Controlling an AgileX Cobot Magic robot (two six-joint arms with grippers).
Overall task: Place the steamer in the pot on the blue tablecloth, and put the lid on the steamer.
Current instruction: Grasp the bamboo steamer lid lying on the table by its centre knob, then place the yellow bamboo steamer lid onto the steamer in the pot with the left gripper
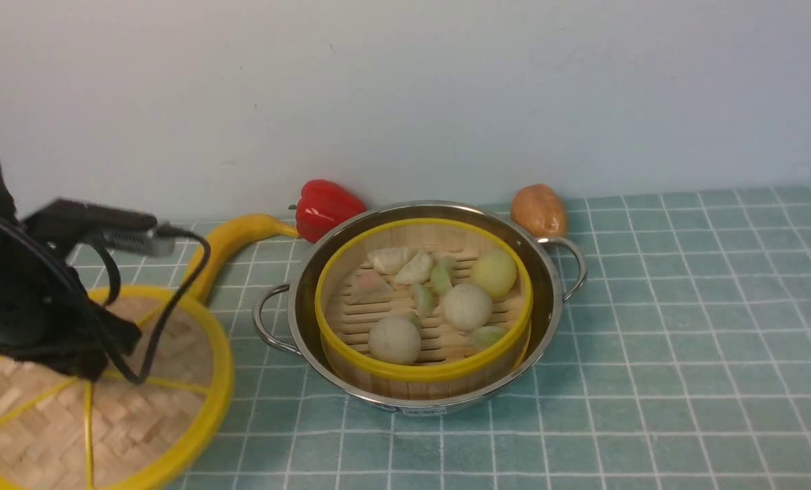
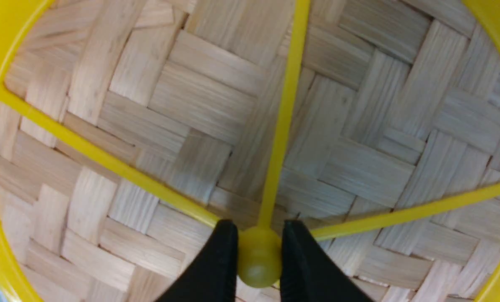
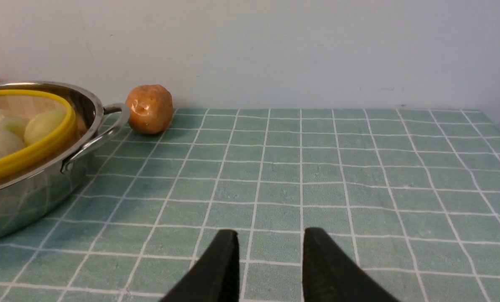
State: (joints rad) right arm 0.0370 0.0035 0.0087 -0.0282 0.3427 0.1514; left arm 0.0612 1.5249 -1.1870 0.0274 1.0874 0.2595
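Observation:
The steamer (image 1: 419, 373), holding pale dumplings and buns, sits inside the shiny pot (image 1: 550, 272) on the blue tablecloth (image 1: 684, 340). Both also show in the right wrist view: steamer (image 3: 44, 142), pot (image 3: 32, 197). The woven lid (image 1: 38, 422) is held up off the cloth at the front left. My left gripper (image 1: 84, 369) is over its middle, and its black fingers (image 2: 222, 256) are shut on the yellow hub knob of the lid (image 2: 258, 262). Low over bare cloth to the right of the pot, my right gripper (image 3: 270, 238) stands open with nothing in it; the front view does not show it.
A red pepper (image 1: 327, 204) and a banana (image 1: 232, 241) lie behind the pot's left side, near the wall. A brown potato (image 1: 539, 209) rests by the pot's far right handle. The left arm's cable hangs over the lid.

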